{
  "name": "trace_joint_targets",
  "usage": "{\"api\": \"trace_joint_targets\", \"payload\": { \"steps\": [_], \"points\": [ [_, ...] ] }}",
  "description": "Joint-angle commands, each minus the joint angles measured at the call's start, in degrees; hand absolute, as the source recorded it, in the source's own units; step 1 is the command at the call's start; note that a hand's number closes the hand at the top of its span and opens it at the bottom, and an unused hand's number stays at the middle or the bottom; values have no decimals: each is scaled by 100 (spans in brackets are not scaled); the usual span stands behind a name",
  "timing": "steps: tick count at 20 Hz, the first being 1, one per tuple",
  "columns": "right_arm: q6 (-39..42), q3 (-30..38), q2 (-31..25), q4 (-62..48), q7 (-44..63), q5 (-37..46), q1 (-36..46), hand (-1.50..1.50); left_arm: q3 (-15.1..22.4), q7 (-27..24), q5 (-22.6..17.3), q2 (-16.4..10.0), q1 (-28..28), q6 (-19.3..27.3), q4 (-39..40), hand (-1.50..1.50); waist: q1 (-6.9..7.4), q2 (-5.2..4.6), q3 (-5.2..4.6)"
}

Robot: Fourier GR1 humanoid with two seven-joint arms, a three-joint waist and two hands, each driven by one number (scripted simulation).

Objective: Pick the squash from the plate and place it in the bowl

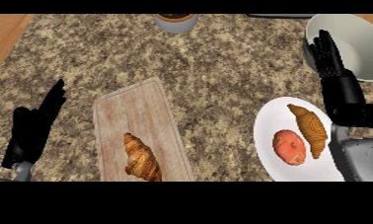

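A white plate (271,119) lies at the right front of the counter. On it rest an elongated, ribbed orange-brown squash (310,130) and, to its left, a round red-orange fruit (289,147). A pale bowl (354,35) stands behind the plate at the right edge. My right hand (331,62) is open with straight fingers pointing away from me; it lies over the bowl's left rim, beyond the squash and not touching it. My left hand (36,124) rests open at the left edge, holding nothing.
A wooden cutting board (134,114) lies left of centre with a croissant (142,159) on its near end. A grey pot (175,21) stands at the back edge. Bare wooden surface shows at the far left corner.
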State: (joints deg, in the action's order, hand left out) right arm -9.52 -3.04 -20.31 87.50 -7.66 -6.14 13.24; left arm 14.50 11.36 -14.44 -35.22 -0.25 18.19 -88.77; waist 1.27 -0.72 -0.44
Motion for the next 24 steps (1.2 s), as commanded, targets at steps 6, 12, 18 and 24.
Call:
{"api": "trace_joint_targets", "payload": {
  "steps": [6, 12, 18, 24],
  "points": [
    [2794, 122, -1155, 648, -1015, -1247, 310, 150, -654, -558, 0, 227, -684, 330, -258, 0, -194, 103, 55],
    [1205, 600, -2038, 493, -1056, 726, -2353, -150, -651, -671, -136, 433, -325, 238, -196, 0, -492, 131, 45],
    [1394, 1184, -2174, 1368, -2091, 895, -4068, -150, -805, -455, -67, 403, -443, 39, -391, 0, -276, 101, 43],
    [2117, 1730, -2257, 1706, -766, 594, -3295, -150, -874, -784, 247, 870, -1008, -278, 556, 0, -188, 72, 40]
  ]
}}
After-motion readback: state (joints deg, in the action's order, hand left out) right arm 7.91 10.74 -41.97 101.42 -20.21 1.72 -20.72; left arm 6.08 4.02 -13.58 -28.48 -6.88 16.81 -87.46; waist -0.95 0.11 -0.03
